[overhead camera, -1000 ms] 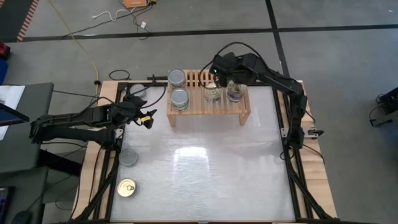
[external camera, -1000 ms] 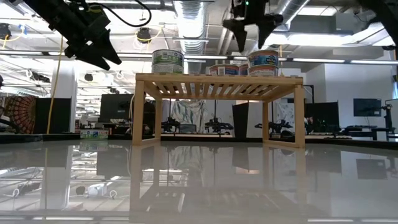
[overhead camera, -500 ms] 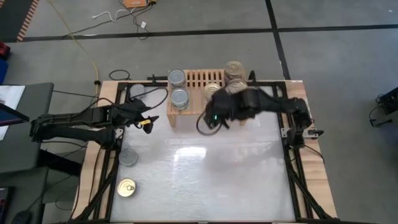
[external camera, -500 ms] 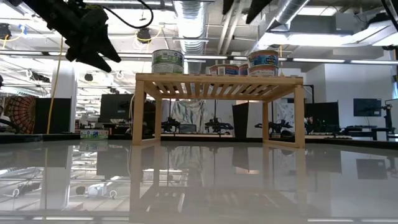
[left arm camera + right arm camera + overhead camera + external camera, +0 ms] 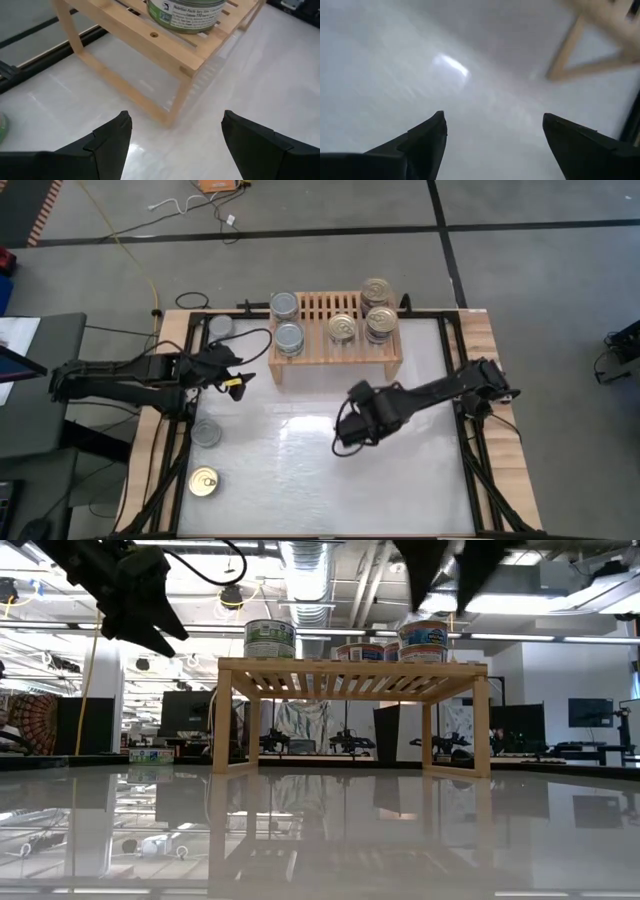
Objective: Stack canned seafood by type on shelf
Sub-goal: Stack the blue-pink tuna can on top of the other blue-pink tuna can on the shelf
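Observation:
The light-wood shelf point(image 5: 335, 345) stands at the table's far middle. On it are two silver-topped stacks of canned seafood point(image 5: 288, 337) on its left and gold-topped tins point(image 5: 378, 320) on its right. Loose tins lie on the table's left: a silver one point(image 5: 206, 432), a gold one point(image 5: 203, 482) and another silver one point(image 5: 219, 327). My left gripper point(image 5: 235, 380) hovers open just left of the shelf, nothing between its fingers point(image 5: 175, 117). My right gripper point(image 5: 345, 442) hangs open over the table's middle, nothing between its fingers point(image 5: 492, 117).
The left wrist view looks at the shelf's left front corner and a green-labelled tin point(image 5: 185, 12) on the slats. Wooden planks point(image 5: 145, 470) and dark frame rails border the table. Bare glossy tabletop point(image 5: 400, 480) stretches in front of the shelf.
My right gripper has left the gold tins on the shelf's right end and swung fast toward the table's near edge and a little left, and now stands over the table's middle. The tins on the shelf have stayed where they were.

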Motion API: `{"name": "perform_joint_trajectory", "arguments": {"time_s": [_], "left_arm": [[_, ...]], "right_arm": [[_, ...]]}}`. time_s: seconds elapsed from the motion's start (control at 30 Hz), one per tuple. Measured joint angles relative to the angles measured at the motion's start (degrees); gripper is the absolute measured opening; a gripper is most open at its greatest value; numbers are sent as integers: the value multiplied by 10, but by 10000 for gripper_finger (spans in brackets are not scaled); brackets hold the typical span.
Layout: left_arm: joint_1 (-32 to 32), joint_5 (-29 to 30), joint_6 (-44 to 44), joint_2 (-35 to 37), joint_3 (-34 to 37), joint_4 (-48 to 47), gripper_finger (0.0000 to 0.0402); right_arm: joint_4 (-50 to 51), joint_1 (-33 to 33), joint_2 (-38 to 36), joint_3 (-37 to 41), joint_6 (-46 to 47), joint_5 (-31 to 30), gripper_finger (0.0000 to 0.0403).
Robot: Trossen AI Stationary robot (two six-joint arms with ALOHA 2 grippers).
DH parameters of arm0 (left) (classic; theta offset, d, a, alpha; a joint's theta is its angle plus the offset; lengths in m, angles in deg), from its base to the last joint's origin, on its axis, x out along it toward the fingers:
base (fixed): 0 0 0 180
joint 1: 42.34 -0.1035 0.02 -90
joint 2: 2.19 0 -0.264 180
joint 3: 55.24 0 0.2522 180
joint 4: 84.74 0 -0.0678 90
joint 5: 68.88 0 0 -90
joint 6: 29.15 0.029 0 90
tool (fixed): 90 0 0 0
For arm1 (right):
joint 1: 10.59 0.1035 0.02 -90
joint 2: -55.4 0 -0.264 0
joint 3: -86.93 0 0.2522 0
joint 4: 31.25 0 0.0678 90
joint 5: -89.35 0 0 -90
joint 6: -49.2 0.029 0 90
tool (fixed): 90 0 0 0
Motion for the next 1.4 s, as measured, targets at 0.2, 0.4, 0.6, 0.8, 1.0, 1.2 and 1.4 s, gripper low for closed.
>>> {"name": "perform_joint_trajectory", "arguments": {"time_s": [0.2, 0.4, 0.6, 0.8, 1.0, 1.2, 1.4], "left_arm": [[45, 36, -60, -18, 0, 0, 297], [109, 83, -152, -75, 0, 1, 297], [161, 112, -266, -147, -19, -15, 297], [201, 114, -363, -258, -103, -95, 291], [235, -2, -532, -368, -202, -282, 289], [305, -205, -614, -431, -225, -344, 288], [394, -305, -665, -464, -226, -306, 288]], "right_arm": [[-74, 38, 0, 131, 3, 89, 347], [-198, 99, -30, 242, 19, 151, 347], [-240, 164, -138, 370, 91, 154, 347], [-266, 228, -236, 478, 155, 123, 347], [-360, 266, -303, 564, 191, 40, 347], [-474, 263, -328, 628, 176, 8, 347], [-561, 261, -327, 652, 156, 7, 347]]}}
